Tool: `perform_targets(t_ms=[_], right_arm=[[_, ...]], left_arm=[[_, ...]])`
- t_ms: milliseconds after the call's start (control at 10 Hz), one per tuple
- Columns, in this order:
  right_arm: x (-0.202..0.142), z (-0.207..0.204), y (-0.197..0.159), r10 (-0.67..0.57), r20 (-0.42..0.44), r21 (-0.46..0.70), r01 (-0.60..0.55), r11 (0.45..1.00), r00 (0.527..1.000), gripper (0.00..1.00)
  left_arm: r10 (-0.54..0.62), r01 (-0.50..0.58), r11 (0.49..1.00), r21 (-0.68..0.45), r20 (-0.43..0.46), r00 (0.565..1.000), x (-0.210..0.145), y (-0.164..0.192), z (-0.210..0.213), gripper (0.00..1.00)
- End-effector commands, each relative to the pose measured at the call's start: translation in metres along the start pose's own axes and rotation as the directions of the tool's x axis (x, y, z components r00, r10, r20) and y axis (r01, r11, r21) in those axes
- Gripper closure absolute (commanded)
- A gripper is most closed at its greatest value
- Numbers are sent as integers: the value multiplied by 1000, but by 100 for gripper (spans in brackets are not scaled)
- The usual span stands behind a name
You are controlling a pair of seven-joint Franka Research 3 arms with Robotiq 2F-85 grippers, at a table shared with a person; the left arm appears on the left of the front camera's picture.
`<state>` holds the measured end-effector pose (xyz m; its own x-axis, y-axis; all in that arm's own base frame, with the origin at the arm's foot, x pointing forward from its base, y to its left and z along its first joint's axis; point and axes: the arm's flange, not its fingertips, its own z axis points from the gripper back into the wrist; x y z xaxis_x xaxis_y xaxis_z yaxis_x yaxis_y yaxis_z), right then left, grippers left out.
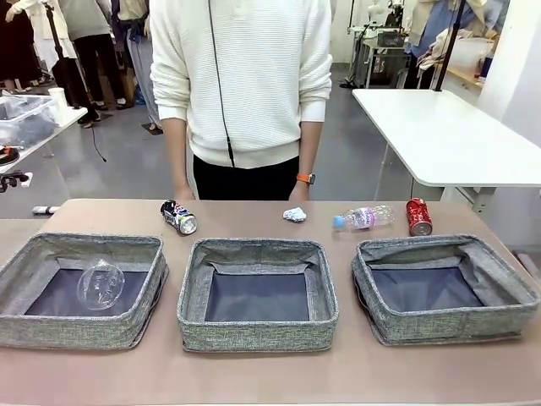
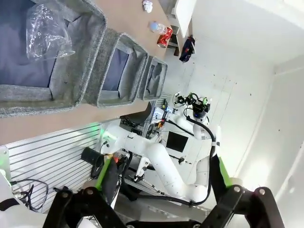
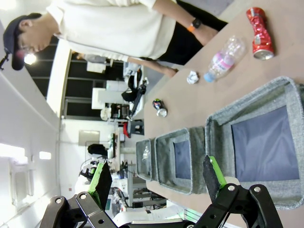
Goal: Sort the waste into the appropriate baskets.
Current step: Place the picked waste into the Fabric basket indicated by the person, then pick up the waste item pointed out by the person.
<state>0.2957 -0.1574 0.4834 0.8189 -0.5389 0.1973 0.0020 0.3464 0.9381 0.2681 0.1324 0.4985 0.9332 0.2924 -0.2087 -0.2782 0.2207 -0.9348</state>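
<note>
Three grey baskets stand in a row: left (image 1: pixel 68 331), middle (image 1: pixel 258 334), right (image 1: pixel 448 326). A clear plastic cup (image 1: pixel 101 285) lies in the left basket. Behind the baskets, on the brown table, lie a dark blue-white can (image 1: pixel 179 216), a white paper wad (image 1: pixel 294 214), a blue-capped bottle (image 1: pixel 363 218) and a red can (image 1: pixel 418 216). My left gripper (image 2: pixel 161 171) is open, well back from the left basket (image 2: pixel 71 71) and the cup (image 2: pixel 47 33). My right gripper (image 3: pixel 156 178) is open and empty, hanging near the right basket (image 3: pixel 247 102), far from the red can (image 3: pixel 259 33) and bottle (image 3: pixel 223 59).
A person in a white sweater (image 1: pixel 245 76) stands at the far side with both hands on the table edge, near the dark can and the wad. A white table (image 1: pixel 456 135) stands behind on the right. My other arm (image 2: pixel 175 161) shows in the left wrist view.
</note>
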Motion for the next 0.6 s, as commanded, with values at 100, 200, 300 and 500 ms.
perform_targets(t_ms=[100, 200, 300, 500], right_arm=[[3, -2, 1, 24, 15, 25, -24, 999, 1000, 0], [3, -2, 1, 24, 15, 25, -24, 999, 1000, 0], [3, -2, 1, 24, 15, 25, -24, 999, 1000, 0], [3, -2, 1, 24, 15, 25, -24, 999, 1000, 0]], left_arm=[[4, -4, 1000, -12, -7, 1000, -1, -2, -1, 0], [4, -4, 1000, -12, -7, 1000, -1, -2, -1, 0], [4, -4, 1000, -12, -7, 1000, -1, -2, -1, 0], [4, -4, 1000, -12, -7, 1000, -1, -2, -1, 0]])
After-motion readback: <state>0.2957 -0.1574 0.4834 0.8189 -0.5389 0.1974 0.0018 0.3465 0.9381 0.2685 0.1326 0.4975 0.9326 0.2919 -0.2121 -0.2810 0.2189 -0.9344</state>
